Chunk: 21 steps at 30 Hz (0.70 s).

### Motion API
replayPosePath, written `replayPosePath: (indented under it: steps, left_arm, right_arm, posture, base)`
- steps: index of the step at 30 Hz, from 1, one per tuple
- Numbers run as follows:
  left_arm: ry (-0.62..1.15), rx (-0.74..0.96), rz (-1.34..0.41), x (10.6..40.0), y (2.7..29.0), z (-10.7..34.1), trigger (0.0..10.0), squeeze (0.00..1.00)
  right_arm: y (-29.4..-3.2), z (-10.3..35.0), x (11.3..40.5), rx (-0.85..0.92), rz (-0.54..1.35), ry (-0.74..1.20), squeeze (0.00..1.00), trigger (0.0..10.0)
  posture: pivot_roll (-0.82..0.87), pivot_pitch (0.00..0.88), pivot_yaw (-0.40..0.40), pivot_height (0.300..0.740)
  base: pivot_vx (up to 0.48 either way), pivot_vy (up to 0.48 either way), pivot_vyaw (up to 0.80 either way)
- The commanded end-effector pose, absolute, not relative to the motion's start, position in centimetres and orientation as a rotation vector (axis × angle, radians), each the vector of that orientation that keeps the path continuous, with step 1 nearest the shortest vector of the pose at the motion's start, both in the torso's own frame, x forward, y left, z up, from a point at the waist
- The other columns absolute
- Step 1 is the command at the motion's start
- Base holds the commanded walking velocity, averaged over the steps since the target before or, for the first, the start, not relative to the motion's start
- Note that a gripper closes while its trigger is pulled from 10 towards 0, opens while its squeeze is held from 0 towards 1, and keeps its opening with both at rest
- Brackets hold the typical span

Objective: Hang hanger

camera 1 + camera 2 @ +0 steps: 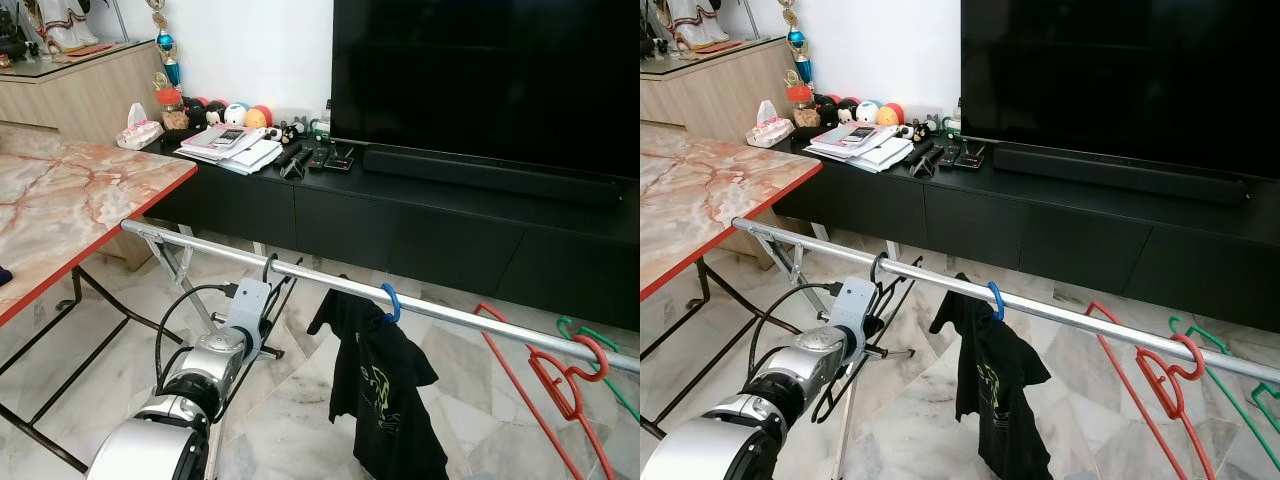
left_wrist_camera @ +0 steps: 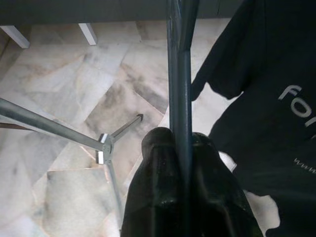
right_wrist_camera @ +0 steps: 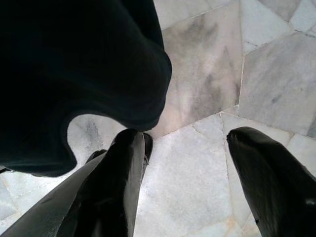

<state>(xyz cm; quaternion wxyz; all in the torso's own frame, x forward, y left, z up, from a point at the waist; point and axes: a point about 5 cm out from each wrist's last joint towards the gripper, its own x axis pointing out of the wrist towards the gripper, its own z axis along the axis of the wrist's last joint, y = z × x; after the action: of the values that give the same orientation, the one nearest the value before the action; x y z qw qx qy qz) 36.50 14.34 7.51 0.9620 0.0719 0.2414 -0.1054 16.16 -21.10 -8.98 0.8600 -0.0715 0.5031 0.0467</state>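
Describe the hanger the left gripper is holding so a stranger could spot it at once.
Follow the long silver rail in front of the black TV cabinet. Near the rail's table end hangs a bare black hanger, pinched by the left gripper. Its neighbours differ: blue carries a black T-shirt, the rest are red and green.

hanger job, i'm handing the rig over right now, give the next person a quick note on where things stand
Left gripper: shut on the black hanger, whose hook is already over the metal rail, left of the black t-shirt on its blue hanger.
Right gripper: open, holding nothing, low over the marble floor beside the shirt.
Red hanger and green hanger hang further right on the rail.
Done: hook on the rail.
Left: release the left gripper, pull the arm back, check that the hanger stays.
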Motion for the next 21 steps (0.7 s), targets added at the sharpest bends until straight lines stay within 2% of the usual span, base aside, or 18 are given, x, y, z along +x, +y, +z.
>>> replayPosePath:
  steps: [1, 2, 16, 19, 21]
  left_arm:
    - [0.527, 0.120, -0.200, 35.7, 14.8, 6.3, 10.0, 0.96]
    - [0.523, 0.120, -0.199, 35.7, 14.8, 6.3, 10.0, 1.00]
    - [0.392, 0.091, -0.222, 35.5, 15.1, 7.5, 10.0, 1.00]
    - [0.373, 0.092, -0.229, 34.5, 15.7, 7.5, 10.0, 1.00]
    - [0.361, 0.097, -0.227, 32.7, 16.7, 7.5, 10.0, 1.00]
  right_arm:
    - [-21.2, -9.0, 16.1, -0.153, 0.096, 1.060, 0.00, 10.0]
    - [-21.2, -9.0, 16.1, -0.153, 0.096, 1.060, 0.00, 10.0]
    - [-21.2, -9.0, 16.0, -0.149, 0.098, 1.061, 0.00, 10.0]
    - [-21.2, -9.0, 16.0, -0.149, 0.099, 1.062, 0.00, 10.0]
    - [-21.1, -9.0, 16.0, -0.149, 0.099, 1.063, 0.00, 10.0]
  posture:
    - [-0.03, 0.000, -0.016, 0.740]
    - [-0.02, 0.000, -0.016, 0.740]
    - [-0.02, 0.000, -0.008, 0.740]
    - [-0.01, 0.003, -0.005, 0.740]
    - [0.00, 0.007, -0.006, 0.740]
  base:
    - [0.000, 0.000, 0.00]
    - [0.000, 0.000, 0.00]
    - [0.000, 0.000, 0.00]
    - [0.000, 0.000, 0.00]
    - [0.000, 0.000, 0.00]
